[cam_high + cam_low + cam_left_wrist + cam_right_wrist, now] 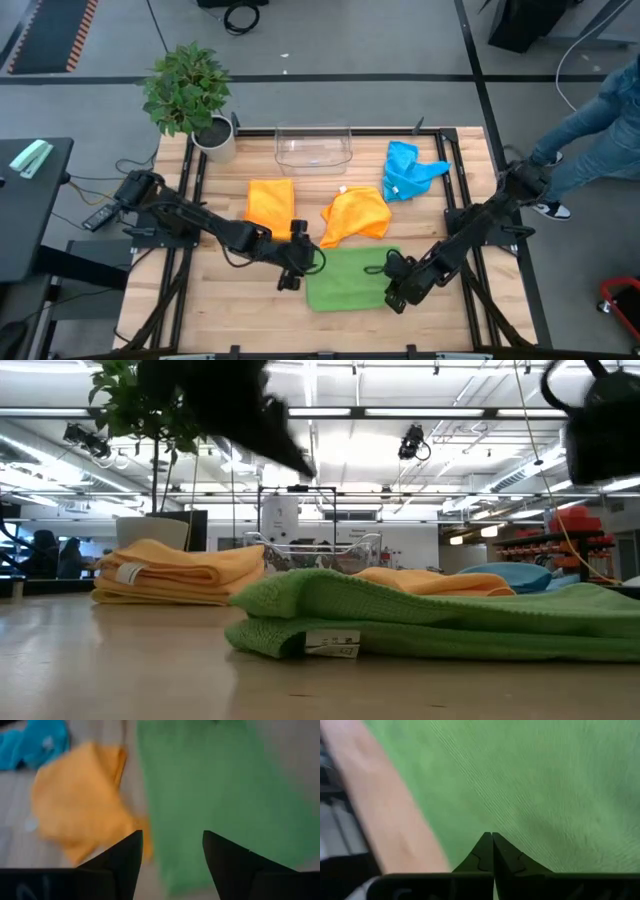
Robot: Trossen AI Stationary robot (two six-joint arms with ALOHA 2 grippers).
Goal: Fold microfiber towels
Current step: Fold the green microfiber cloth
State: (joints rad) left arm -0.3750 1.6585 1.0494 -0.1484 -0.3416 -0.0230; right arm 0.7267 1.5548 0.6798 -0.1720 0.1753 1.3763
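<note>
**Green towel folded in half; left fingers apart, right fingers closed.**
Nearest us, the green towel (345, 278) lies doubled on the desk (230, 300); the left gripper (292, 276) stands open and empty at its left edge, the right gripper (397, 293) shut at its right. We judge a second fold comes next. Farther: folded orange towel (270, 204), crumpled orange towel (357, 215), blue towel (408, 170).

Green towel (530, 785): soft matt cloth, fine ribbed weave, small paper-like label (332, 643) at its edge. Orange towels (270, 201), blue towel (405, 170): same matt cloth. Table (230, 300): pale wood planks, smooth, light sheen. Bin (314, 147): clear glossy plastic. Left gripper (172, 862) fingers: dark matt plastic.
</note>
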